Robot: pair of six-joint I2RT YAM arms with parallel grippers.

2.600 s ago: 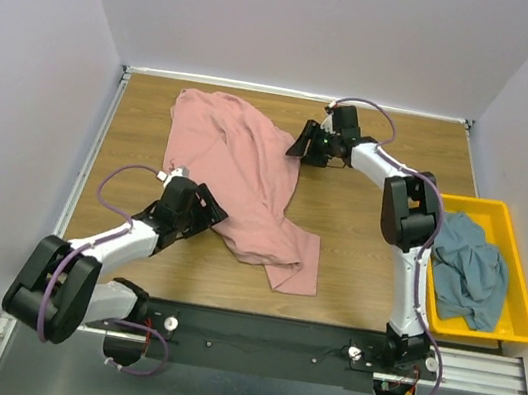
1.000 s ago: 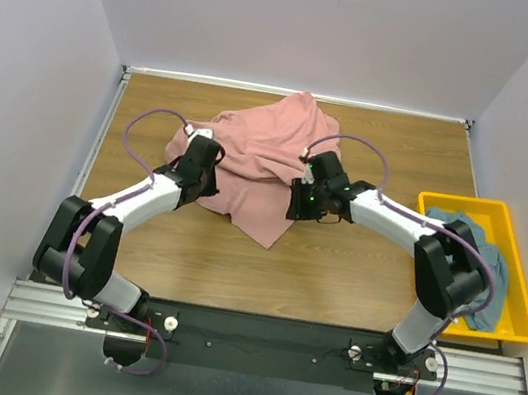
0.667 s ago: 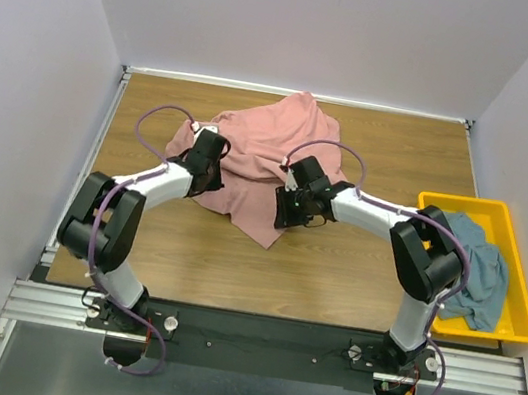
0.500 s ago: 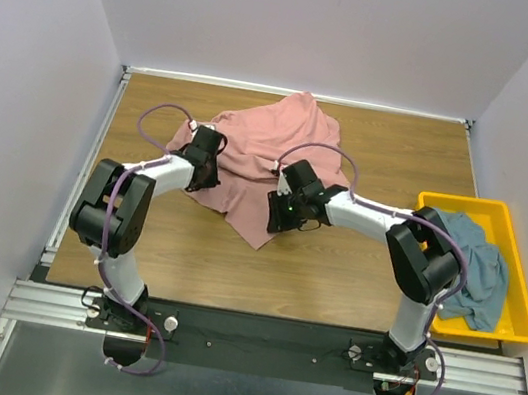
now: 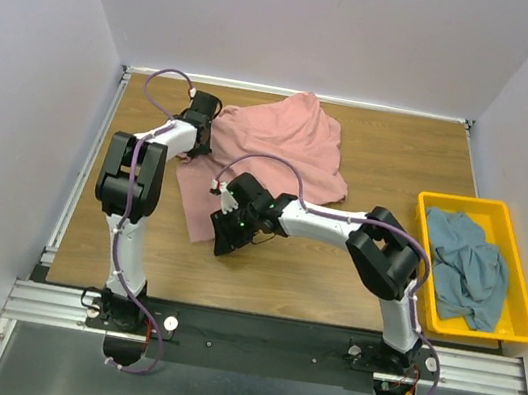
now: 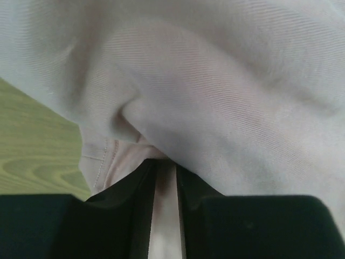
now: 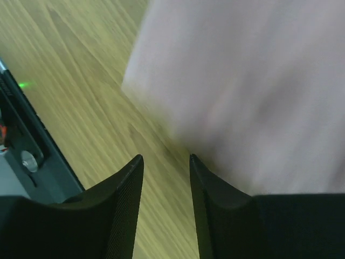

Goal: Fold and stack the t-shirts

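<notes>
Pink tee [image 5: 288, 146] lies spread on table [image 5: 404, 150], well left of yellow bin [image 5: 466, 202], w/ one flap running toward the near side. Blue-grey tee [image 5: 465, 267] sits crumpled inside the bin. L gripper [image 6: 165, 172] is clenched on a fold at the pink tee's edge farthest from the bin, cloth pinched btwn its fingers. R gripper [image 7: 165, 162] has jaws apart w/ only wood btwn them, just beside the flap's near corner.
</notes>
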